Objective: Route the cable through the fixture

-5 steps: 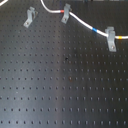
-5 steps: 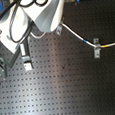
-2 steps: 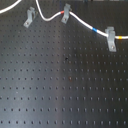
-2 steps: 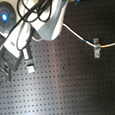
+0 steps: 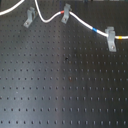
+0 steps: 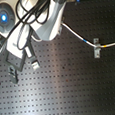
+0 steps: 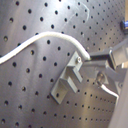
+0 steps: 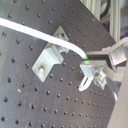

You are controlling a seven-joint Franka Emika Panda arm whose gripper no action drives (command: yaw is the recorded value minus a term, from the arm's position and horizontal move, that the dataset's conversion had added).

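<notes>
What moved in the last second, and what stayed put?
In the first exterior view, the free end of the cable swung from the top edge toward the first exterior view's left and now dips just to the right of the plain fixture. In the second exterior view the arm and gripper dropped lower. Both wrist views show the jaws pinching the cable beside the fixture. The red-banded clip and yellow-banded clip stayed put.

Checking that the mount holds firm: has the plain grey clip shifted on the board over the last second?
No. In the first exterior view the plain clip sits just as far from the red-banded clip as before.
</notes>
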